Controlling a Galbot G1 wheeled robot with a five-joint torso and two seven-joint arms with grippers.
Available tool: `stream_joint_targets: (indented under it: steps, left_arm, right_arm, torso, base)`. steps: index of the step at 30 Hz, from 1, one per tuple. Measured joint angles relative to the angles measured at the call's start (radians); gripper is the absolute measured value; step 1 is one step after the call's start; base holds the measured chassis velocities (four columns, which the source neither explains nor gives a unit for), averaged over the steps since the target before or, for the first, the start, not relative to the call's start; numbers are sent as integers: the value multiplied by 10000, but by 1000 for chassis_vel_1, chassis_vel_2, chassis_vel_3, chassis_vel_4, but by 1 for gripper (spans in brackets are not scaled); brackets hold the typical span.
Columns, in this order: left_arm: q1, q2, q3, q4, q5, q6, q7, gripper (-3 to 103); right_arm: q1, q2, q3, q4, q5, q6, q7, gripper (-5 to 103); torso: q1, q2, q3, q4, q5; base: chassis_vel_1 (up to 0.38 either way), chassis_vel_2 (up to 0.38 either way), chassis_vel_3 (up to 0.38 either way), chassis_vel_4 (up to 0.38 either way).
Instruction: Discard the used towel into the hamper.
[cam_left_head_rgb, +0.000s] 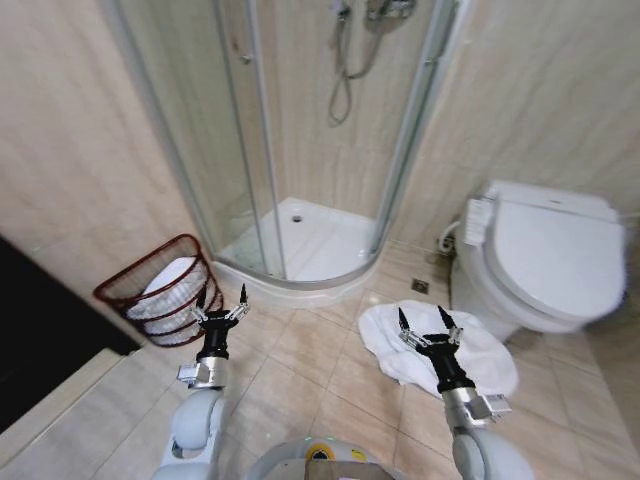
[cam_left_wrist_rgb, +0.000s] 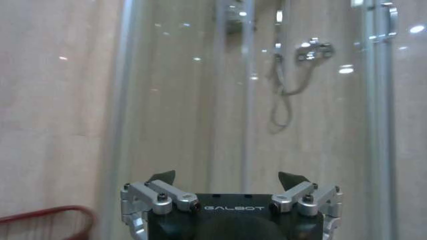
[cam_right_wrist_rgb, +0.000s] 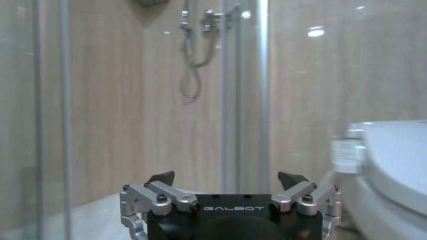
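reaching for the towel on the bathroom floor

nearest to us, both arms are raised over the tiled floor (cam_left_head_rgb: 300, 370), and we take the white towel (cam_left_head_rgb: 400, 345) as our landmark. our right gripper (cam_left_head_rgb: 428, 322) is held level well above the towel, its pincer spread wide and holding nothing. our left gripper (cam_left_head_rgb: 221, 303) sits well to the left of the towel, equally wide and empty, close beside the hamper (cam_left_head_rgb: 125, 285).

the towel lies crumpled in a loose heap, untouched, so we judge the step in hand to be the pick. to do it well we should bring the right gripper straight down onto a thick fold near the heap's centre, close firmly on several layers, and lift high enough that no trailing corner drags across the floor.

left of the towel, the hamper stands upright near the wall, with white fabric already inside; the load may need dropping well over its rim.

just right of the towel stands the toilet (cam_left_head_rgb: 545, 260), whose base crowds that side and could catch the arm. beyond the towel rises the curved shower enclosure (cam_left_head_rgb: 300, 150), its raised sill near the towel's far edge, with the shower hose (cam_left_head_rgb: 343, 85) hanging farthest back.
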Motion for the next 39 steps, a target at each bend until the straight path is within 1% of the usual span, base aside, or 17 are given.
stream_joint_targets:
  steps: [10,20,23,39]
  left_arm:
    - [-81,12,61,42,4,2,20,100]
    - [-143,23,67,68,-108,-134,49,100]
    - [-135,37,65,90,-130,-220,57,100]
    - [-128,84,55,123,-188,-338,190,100]
  right_arm:
    - [-83,54,195,-2,75,96,5,100]
    - [-180,93,221,-11,114,167,7,100]
    - [-199,132,233,-48,125,212,37,100]
    - [-178,184,247,-69,4,200,143,100]
  torso:
    - [0,0,0,0,0]
    - [0,0,0,-4,1]
    - [0,0,0,2,0]
    - [0,0,0,1,-1]
  base:
    - [-126,-121,-128,-132]
    - [-116,-107,-99,-111]
    - [0,0,0,0]
    - [0,0,0,0]
